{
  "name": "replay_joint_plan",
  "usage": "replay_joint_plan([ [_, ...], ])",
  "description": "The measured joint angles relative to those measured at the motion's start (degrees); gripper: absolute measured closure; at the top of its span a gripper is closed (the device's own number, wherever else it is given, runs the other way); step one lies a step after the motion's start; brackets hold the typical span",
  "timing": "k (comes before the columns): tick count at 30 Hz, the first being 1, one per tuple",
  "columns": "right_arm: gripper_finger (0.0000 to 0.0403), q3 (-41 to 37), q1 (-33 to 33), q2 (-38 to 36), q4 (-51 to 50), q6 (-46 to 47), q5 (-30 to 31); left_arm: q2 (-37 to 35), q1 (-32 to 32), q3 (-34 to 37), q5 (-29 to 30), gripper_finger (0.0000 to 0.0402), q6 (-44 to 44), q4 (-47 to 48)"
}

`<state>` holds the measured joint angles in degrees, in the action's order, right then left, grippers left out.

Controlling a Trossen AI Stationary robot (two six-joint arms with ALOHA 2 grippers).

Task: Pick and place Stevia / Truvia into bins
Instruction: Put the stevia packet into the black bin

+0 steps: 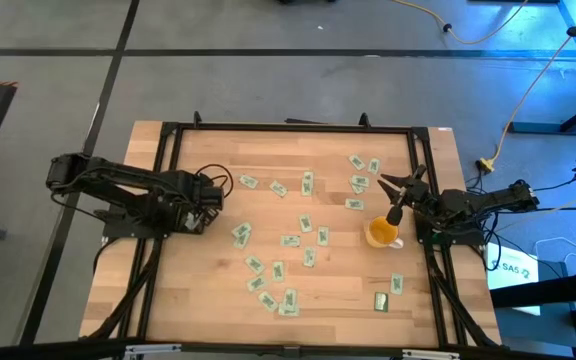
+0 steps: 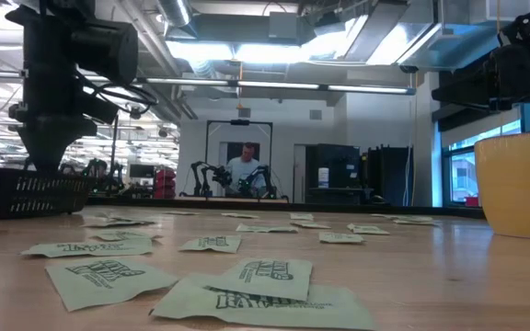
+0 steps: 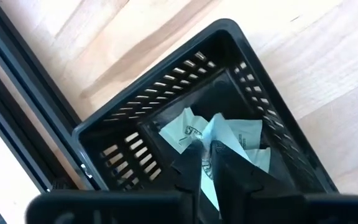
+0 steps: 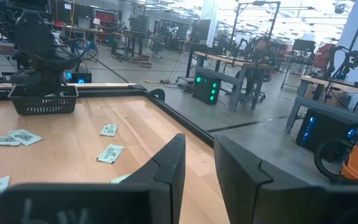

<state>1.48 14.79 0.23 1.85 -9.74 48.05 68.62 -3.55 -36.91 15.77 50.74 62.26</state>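
Many pale green Stevia sachets (image 1: 291, 240) lie flat and scattered over the wooden table. The black bin (image 3: 142, 99) with slotted walls stands at the table's left side and holds a few sachets (image 3: 188, 130). My left gripper (image 3: 209, 152) points down into the bin, its fingers a narrow gap apart, with one sachet (image 3: 219, 127) in that gap. My right gripper (image 4: 199, 162) waits open and level at the table's right side (image 1: 390, 184), with nothing between its fingers. My left gripper comes from above into the bin, and a pale sachet (image 3: 210, 180) shows in the narrow gap between its fingertips (image 3: 229, 162). That sachet rests on the others in the bin. Whether the fingers touch it, I cannot tell.
A yellow cup (image 1: 381, 232) stands near my right gripper, tall at the right of the low view (image 2: 523, 184). A black frame rail (image 1: 168, 160) runs along the table edge beside the bin. A person (image 2: 244, 170) sits far behind the table.
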Motion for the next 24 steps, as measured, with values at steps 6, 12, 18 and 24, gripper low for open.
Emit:
replay_joint_plan([
  [6, 0.0313, 0.01, 0.00, 0.00, 0.00, 0.39, 0.00, 0.00, 0.00, 0.00, 0.19, 0.0343, -0.08, 0.00],
  [12, 0.0313, -0.01, 0.00, 0.00, 0.00, 0.42, 0.00, -1.27, 0.00, -1.45, 2.76, 0.0336, -1.24, 0.09],
  [18, 0.0313, -0.01, 0.00, 0.00, 0.00, 0.42, 0.00, -2.03, 0.00, -4.97, 5.93, 0.0338, -9.76, -9.01],
  [24, 0.0313, -0.01, 0.00, 0.00, 0.00, 0.42, 0.00, -2.01, 0.30, -5.07, 1.77, 0.0334, -20.67, -26.35],
])
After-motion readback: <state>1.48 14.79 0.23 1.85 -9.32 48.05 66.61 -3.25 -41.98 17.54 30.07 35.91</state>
